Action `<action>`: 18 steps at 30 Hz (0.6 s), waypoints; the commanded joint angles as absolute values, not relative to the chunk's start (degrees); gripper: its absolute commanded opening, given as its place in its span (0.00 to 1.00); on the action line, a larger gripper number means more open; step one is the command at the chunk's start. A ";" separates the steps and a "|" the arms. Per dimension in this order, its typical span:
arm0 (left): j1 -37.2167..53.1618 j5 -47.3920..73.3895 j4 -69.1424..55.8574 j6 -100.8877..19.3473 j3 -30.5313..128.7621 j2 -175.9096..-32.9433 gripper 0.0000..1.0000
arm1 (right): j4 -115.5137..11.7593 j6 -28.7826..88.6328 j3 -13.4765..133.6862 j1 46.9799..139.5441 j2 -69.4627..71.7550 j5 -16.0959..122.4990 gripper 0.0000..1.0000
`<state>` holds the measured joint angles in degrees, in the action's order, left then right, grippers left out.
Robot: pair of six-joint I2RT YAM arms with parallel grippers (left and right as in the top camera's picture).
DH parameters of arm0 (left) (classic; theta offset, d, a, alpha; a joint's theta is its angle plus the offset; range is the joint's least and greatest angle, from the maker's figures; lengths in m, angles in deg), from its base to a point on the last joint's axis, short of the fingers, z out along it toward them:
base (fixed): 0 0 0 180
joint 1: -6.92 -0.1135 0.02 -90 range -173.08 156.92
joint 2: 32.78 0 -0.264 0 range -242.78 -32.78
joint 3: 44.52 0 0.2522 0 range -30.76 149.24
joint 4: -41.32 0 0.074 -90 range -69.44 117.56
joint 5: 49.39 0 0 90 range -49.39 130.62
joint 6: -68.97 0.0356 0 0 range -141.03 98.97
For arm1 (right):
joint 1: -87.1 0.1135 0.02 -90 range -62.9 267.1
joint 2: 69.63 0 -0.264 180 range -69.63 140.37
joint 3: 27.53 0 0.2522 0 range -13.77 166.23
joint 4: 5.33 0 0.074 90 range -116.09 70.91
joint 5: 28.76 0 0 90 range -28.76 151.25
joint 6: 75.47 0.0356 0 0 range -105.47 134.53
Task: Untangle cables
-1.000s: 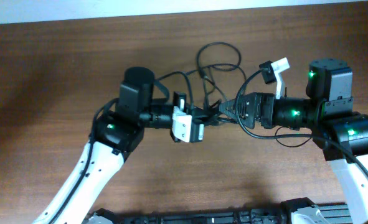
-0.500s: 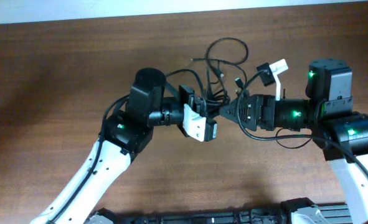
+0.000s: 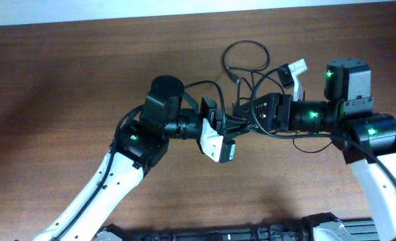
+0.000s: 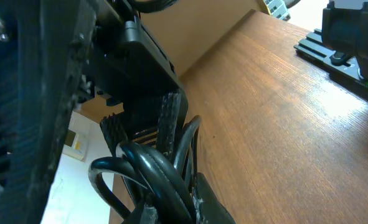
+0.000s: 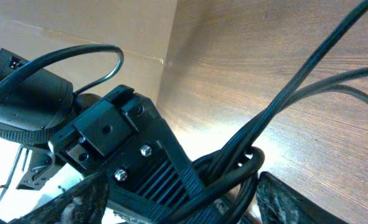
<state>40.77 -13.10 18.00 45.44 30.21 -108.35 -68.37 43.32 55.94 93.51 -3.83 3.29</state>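
Note:
The cables point(image 3: 246, 56) are thin black cords, looped at the back of the table, with strands running down into a bundle between my two grippers. My left gripper point(image 3: 230, 122) is shut on that bundle; in the left wrist view point(image 4: 171, 199) several black cords are pinched between its fingers. My right gripper point(image 3: 243, 112) faces it, tip to tip. In the right wrist view its fingers point(image 5: 196, 202) stand wide apart, with the cable strands point(image 5: 296, 87) and the ribbed finger of the left gripper point(image 5: 165, 168) between them.
The brown wooden table point(image 3: 63, 87) stretches left and forward. A white tag point(image 3: 295, 69) sticks up from the right arm's wrist. The right arm's own black wire point(image 3: 311, 144) hangs below it. A dark rail point(image 3: 204, 234) runs along the front edge.
My left arm has moved right with the cable bundle, closing the gap to my right gripper. The right gripper has barely moved; the cable loop has shifted right.

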 commanded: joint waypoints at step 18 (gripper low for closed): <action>43.41 -3.02 19.38 46.76 31.28 -108.22 0.00 | -68.37 43.54 56.95 93.47 -3.61 0.41 0.45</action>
